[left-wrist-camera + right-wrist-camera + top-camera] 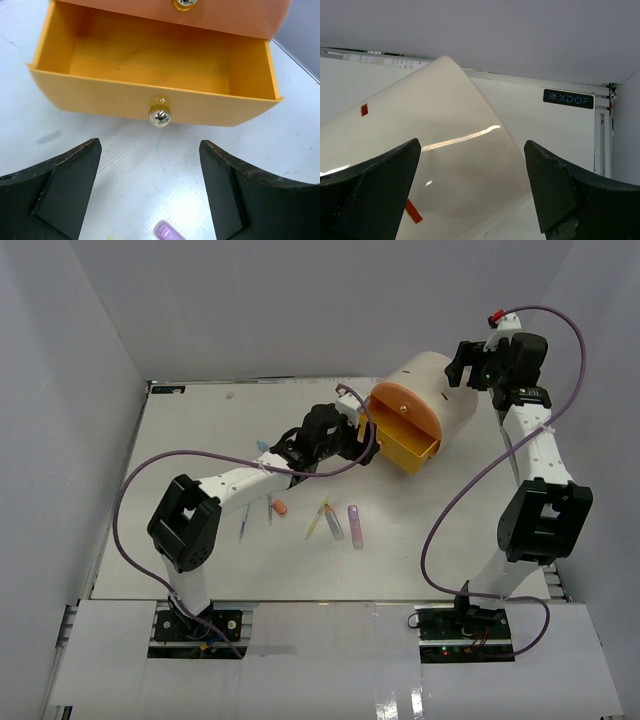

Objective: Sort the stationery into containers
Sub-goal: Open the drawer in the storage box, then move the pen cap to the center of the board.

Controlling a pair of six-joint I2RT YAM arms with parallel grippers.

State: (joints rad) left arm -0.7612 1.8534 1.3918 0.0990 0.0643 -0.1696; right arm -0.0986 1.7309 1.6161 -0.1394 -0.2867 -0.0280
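Right now the cream cylinder lies on its side in the upper middle of the top view, its round face turned toward the lower left. Its yellow drawer is pulled out, and the orange drawer above it is closed. The left gripper sits just left of the pulled-out drawer. In the left wrist view its jaws are spread wide and touch nothing, with the drawer's shiny round knob centred above the gap. The right gripper hovers at the cylinder's upper-right end. The right wrist view shows its jaws wide too, with the glossy cream wall between and beyond them; whether they touch it I cannot tell. The stationery lies loose on the white table in the lower middle of the top view: a blue pen, a teal pen, an orange cap, a yellow pen and a purple marker, all outside the drawer.
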